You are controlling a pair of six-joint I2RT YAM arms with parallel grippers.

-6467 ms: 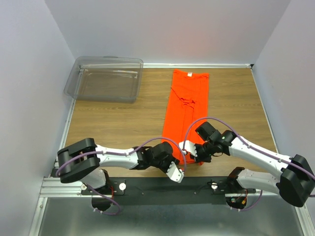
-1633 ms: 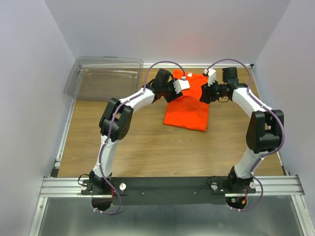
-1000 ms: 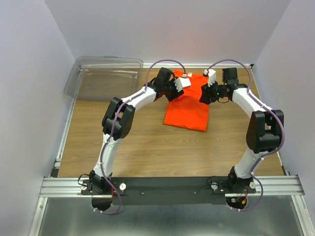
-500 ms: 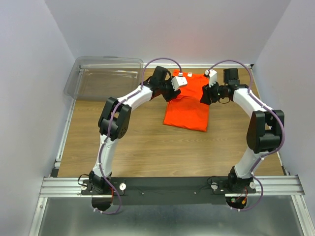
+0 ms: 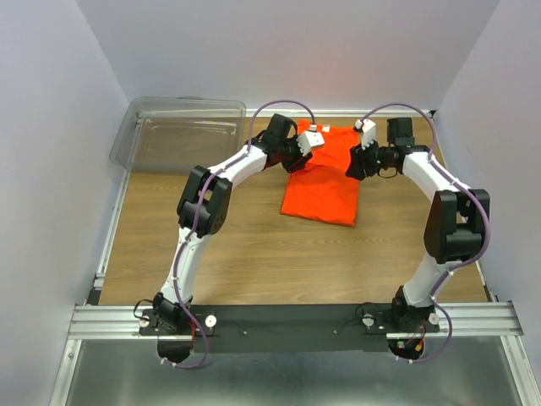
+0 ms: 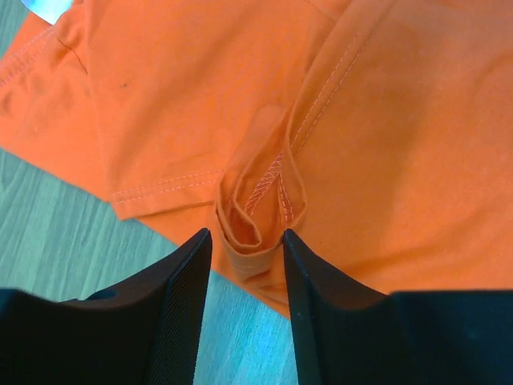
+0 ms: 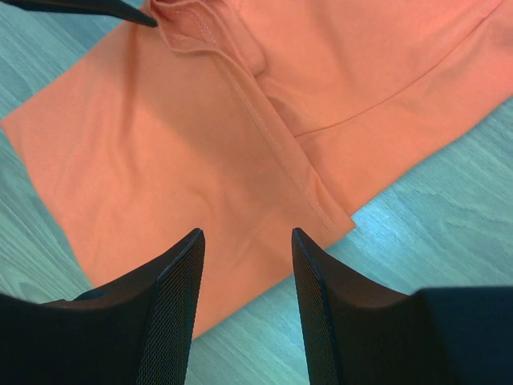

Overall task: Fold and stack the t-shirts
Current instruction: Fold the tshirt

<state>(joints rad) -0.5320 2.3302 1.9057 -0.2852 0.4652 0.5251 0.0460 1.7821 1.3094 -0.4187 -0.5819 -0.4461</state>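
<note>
One bright orange t-shirt (image 5: 321,182) lies folded into a short rectangle at the far middle of the table. My left gripper (image 5: 297,155) hangs over the middle of its left edge. In the left wrist view its jaws (image 6: 244,241) stand open, a small bunched fold of hem (image 6: 255,216) rising between the fingertips, and table shows between the fingers below it. My right gripper (image 5: 357,162) is at the middle of the right edge. It is open (image 7: 244,237) just above flat fabric (image 7: 184,144) with nothing between its fingers.
A clear plastic bin (image 5: 182,135) sits at the far left corner of the wooden table (image 5: 234,233). White walls close the back and both sides. Both arms arch far forward over the table.
The long strip of shirt has been folded in half toward the far end. Over the last second the left jaws have narrowed and shifted slightly left. The right gripper has barely moved.
</note>
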